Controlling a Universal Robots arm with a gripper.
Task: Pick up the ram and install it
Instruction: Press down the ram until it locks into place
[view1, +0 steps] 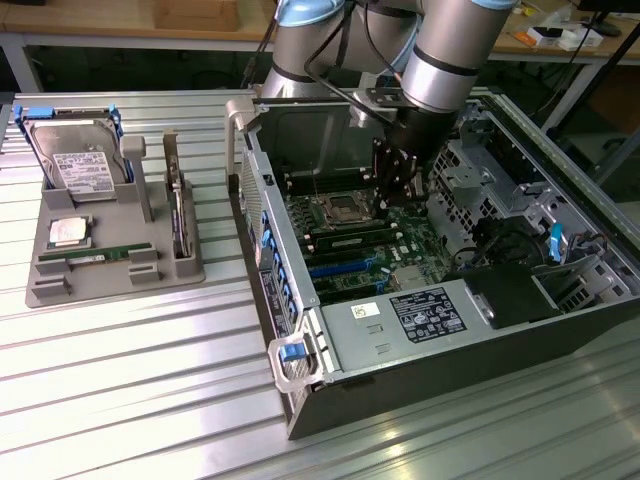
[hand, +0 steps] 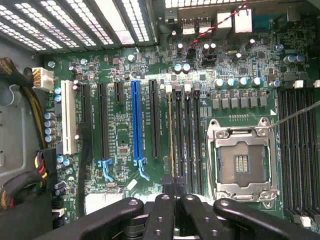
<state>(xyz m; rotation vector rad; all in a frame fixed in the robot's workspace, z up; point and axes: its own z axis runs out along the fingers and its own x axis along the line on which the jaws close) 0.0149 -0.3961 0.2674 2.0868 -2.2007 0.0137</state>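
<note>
Exterior view: ram (view1: 96, 257) in tray (view1: 60, 290), well apart from fingers (view1: 397, 176).

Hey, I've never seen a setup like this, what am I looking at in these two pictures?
The grey jointed machine is a robot arm; its grasping tool hangs inside an open computer case, over the green motherboard. One picture comes from a camera off the arm, the other from a camera on the wrist, looking past the tool at the motherboard and its processor socket. Beside the case, on the ribbed metal table, a grey tray holds a hard drive, a square processor chip, an upright card and a thin green ram stick. The tool holds nothing.
</note>
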